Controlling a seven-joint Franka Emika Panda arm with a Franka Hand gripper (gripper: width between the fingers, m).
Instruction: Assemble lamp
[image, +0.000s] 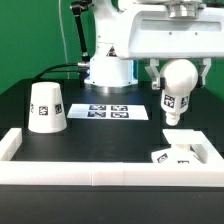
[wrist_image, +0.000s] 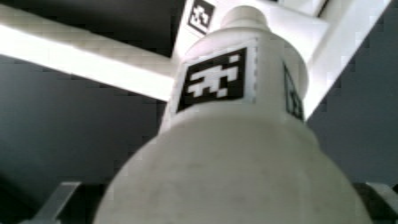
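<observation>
Black desk (image: 110, 140) w/ a white rail (image: 100, 172) round the front and sides. The arm (image: 110, 40) comes in from the back, its top cut off by the frame.

The shade (image: 45, 105) is on the exterior view's left, wide end down, narrow end up, well apart from everything else. The marker board (image: 110, 112) lies flat mid-desk. The base (image: 180, 153) lies flat in the rail corner on the exterior view's right, partly hidden behind the front rail.

The bulb (image: 178, 95) is up in the air, off the desk, long axis roughly vertical: ball end up, narrow neck pointing down at the base w/ a gap between them. Cant tell if it's lined up dead center. The tool (image: 178, 78) is clamped on the ball end, a dark finger touching each side.

In the wrist view the bulb (wrist_image: 222, 130) fills the middle, fat end nearest the cam, neck pointing away, tag (wrist_image: 217, 78) facing the lens. The fingers (wrist_image: 63, 200) are just blurry bits at the corners, and the rail (wrist_image: 71, 50) runs diagonally behind.
</observation>
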